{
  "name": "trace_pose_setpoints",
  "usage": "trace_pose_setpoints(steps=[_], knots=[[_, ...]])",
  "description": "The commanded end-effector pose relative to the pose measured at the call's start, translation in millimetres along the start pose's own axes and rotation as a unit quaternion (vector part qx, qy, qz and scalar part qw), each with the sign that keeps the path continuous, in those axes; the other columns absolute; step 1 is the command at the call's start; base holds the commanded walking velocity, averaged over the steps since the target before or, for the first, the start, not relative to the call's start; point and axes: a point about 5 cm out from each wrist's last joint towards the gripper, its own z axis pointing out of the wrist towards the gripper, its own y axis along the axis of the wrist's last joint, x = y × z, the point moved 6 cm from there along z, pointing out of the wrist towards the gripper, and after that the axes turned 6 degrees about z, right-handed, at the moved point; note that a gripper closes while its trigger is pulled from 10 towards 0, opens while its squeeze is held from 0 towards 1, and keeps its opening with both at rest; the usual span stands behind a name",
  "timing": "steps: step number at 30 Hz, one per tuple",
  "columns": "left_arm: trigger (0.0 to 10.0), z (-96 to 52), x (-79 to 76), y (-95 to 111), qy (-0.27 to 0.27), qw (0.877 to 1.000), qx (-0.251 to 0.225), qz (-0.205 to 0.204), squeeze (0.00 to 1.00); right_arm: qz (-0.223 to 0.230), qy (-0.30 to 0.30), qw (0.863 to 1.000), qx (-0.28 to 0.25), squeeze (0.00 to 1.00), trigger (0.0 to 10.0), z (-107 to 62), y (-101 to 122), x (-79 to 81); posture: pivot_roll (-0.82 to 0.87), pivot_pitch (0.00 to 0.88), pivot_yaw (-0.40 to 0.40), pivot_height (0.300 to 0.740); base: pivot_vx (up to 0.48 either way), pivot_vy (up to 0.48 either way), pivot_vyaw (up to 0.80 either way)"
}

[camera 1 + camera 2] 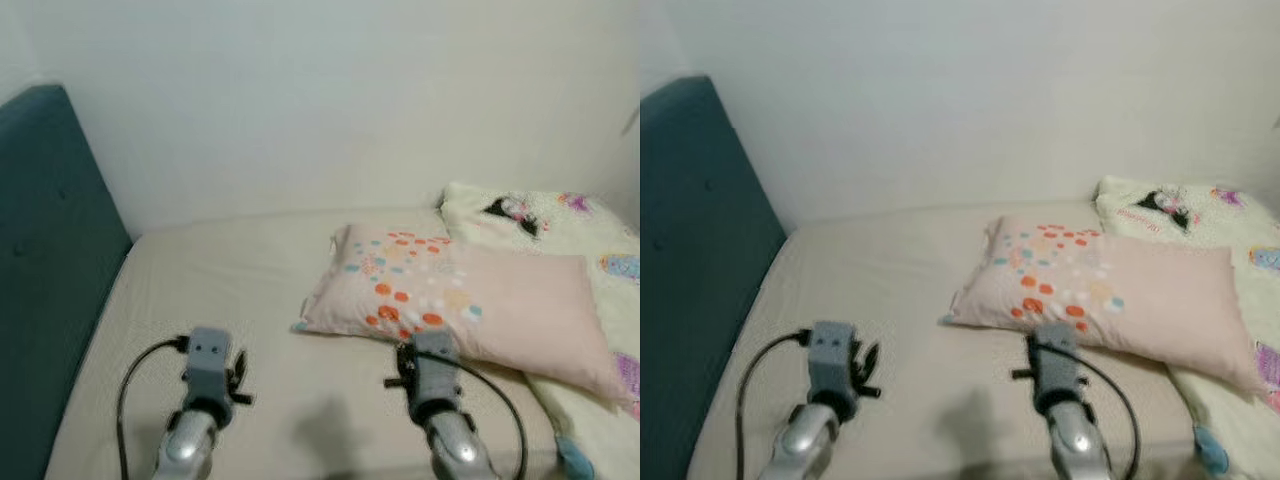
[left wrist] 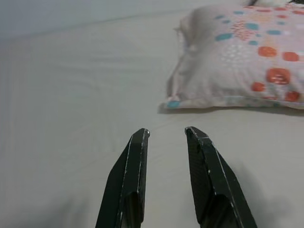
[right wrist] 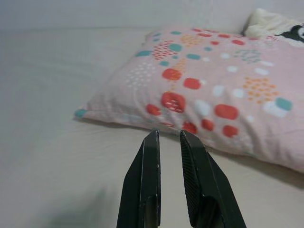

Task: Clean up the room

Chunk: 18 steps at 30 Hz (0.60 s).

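Note:
A pink pillow [image 1: 470, 300] with coloured dots lies flat on the beige bed sheet [image 1: 230, 280], right of the middle. Both arms reach forward well above the mattress. My left wrist [image 1: 210, 365] is over bare sheet, left of the pillow's near corner. My left gripper [image 2: 166, 132] is open and holds nothing, with the pillow [image 2: 237, 57] ahead and to one side. My right wrist [image 1: 430, 362] is in the air short of the pillow's near edge. My right gripper [image 3: 169, 135] is narrowly open and holds nothing, its tips in the air short of the pillow [image 3: 213, 90].
A cream blanket [image 1: 545, 222] with cartoon prints is bunched at the far right, partly under the pillow. A teal padded headboard [image 1: 50, 260] runs along the left side. A white wall [image 1: 320, 100] closes the far side of the bed.

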Motion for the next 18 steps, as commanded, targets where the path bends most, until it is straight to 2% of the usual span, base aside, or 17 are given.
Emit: trace_pose_setpoints(steps=[1, 13, 18], knots=[[10.0, -4.2, 3.3, -6.7, 0.006, 1.0, 0.01, 0.006, 0.0, 0.011, -0.002, 1.0, 0.013, 0.0, 10.0, -2.7, -7.7, 0.4, -0.03, 0.059, -0.02, 0.74, 0.0, 0.0, 0.0], [10.0, -3.2, 1.6, -4.7, -0.003, 1.0, 0.009, 0.023, 0.0, 0.015, 0.003, 1.0, 0.015, 0.0, 10.0, -2.0, -7.8, 3.0, -0.03, 0.055, -0.018, 0.74, 0.0, 0.0, 0.0], [10.0, -3.1, -0.2, -6.1, -0.006, 1.0, 0.014, 0.027, 0.0, 0.016, 0.003, 1.0, 0.017, 0.0, 10.0, -3.0, -9.1, 3.0, -0.03, 0.053, -0.016, 0.74, 0.0, -0.292, 0.0]])
